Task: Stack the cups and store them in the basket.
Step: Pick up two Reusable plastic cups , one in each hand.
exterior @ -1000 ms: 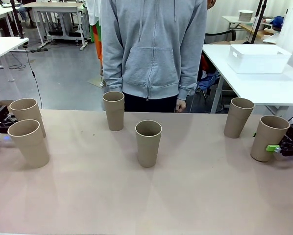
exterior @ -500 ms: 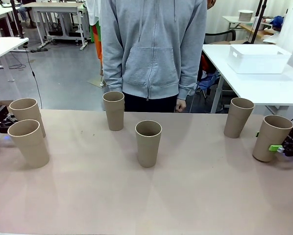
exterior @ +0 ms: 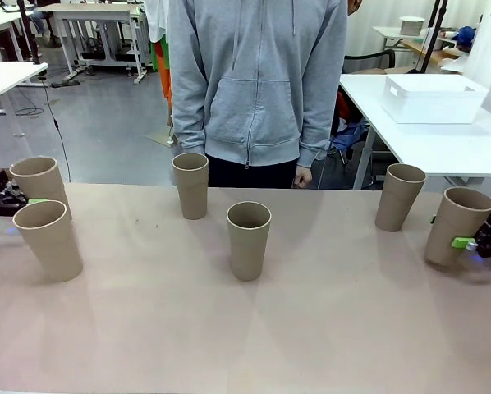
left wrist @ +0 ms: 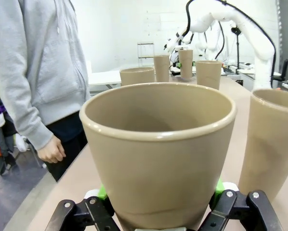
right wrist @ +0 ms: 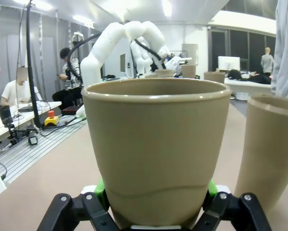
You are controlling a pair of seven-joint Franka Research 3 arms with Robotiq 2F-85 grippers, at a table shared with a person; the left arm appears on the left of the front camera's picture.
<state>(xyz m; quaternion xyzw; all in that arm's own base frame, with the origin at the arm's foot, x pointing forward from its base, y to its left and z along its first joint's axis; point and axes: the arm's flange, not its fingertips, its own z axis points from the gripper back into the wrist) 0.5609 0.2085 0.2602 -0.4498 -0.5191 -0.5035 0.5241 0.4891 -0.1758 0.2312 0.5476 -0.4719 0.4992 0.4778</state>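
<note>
My right jaws are clamped on the tilted cup (exterior: 456,226) at the right edge of the surface (exterior: 229,336), green pads pressed to its sides. My left jaws grip the far-left cup (exterior: 37,182) the same way. The four other cups (exterior: 249,240) stand apart between them. The basket (exterior: 433,98) sits on a white table (exterior: 442,144) behind, far right.

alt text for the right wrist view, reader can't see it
A tan cup sits centre frame, clamped low between the right arm's jaws, green pads on both sides. A second cup stands on its right on the beige table, the other white arm far behind.
</note>
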